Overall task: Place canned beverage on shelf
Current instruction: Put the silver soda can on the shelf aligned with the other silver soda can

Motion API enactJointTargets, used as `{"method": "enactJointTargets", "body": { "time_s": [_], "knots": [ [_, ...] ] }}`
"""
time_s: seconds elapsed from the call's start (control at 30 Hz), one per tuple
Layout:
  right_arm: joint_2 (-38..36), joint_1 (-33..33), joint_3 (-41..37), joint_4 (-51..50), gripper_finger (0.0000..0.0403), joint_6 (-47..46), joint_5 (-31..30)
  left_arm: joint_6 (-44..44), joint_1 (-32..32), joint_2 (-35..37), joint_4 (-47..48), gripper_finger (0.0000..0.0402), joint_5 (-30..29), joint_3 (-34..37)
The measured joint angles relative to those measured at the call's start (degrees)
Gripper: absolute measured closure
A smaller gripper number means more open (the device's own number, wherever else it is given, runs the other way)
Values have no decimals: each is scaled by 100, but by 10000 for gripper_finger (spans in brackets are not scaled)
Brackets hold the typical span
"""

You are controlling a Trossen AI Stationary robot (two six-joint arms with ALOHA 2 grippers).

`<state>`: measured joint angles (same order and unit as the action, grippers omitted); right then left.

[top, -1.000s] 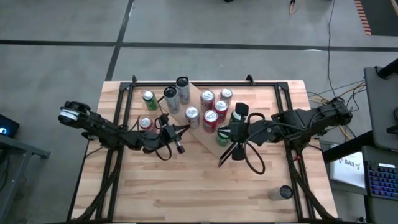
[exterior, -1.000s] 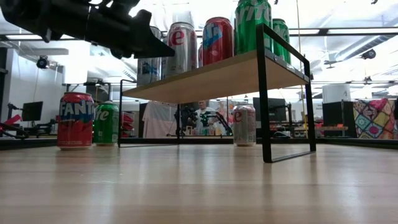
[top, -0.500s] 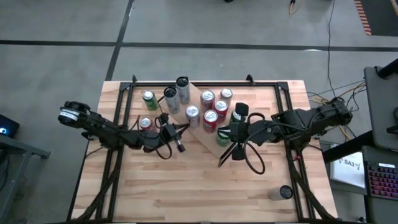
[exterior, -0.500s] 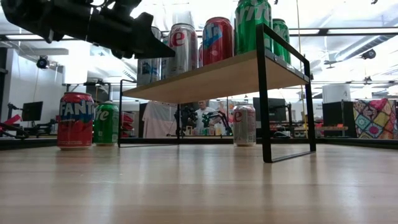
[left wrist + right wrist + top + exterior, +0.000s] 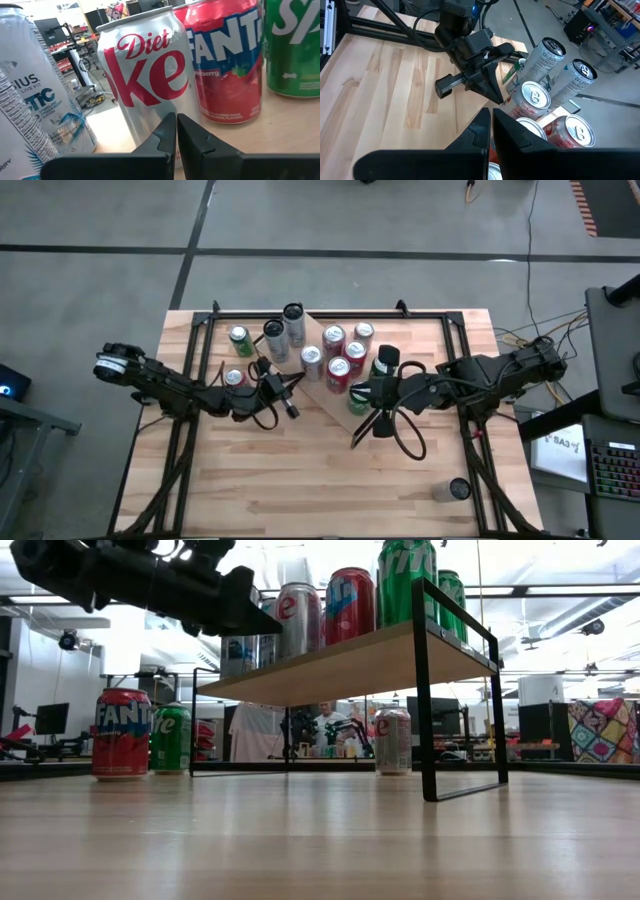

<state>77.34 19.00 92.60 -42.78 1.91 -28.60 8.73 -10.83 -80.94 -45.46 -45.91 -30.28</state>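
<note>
Two grippers, both empty, fingers pressed together. Left gripper [image 5: 291, 410] noses at the shelf [image 5: 350, 665], the upright Diet Coke can [image 5: 150, 85] directly ahead of it, apparently already on the board. Right gripper [image 5: 352, 392] waits opposite, farther off.

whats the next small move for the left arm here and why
Probably back the left gripper away from the Diet Coke can and open it. Its fingers are shut on nothing, right against that can, which already stands on the shelf. A Fanta can and a green can are not yet on the shelf. The right gripper waits, shut.
</note>
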Motion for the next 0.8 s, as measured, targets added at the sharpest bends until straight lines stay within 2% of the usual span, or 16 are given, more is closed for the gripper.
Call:
{"method": "enactJointTargets", "body": {
  "time_s": [0.37, 0.57, 0.8],
  "knots": [
    [0, -1, -2, -31, 394, -1, -2, 276, -39, 10, 1, 401, 0, 0],
    [0, -2, -2, -31, 394, 7, -4, 300, 68, -22, -107, 401, 337, 0],
    [0, -1, -2, -31, 394, 17, -4, 439, 120, -27, -156, 401, 304, 0]
  ]
}}
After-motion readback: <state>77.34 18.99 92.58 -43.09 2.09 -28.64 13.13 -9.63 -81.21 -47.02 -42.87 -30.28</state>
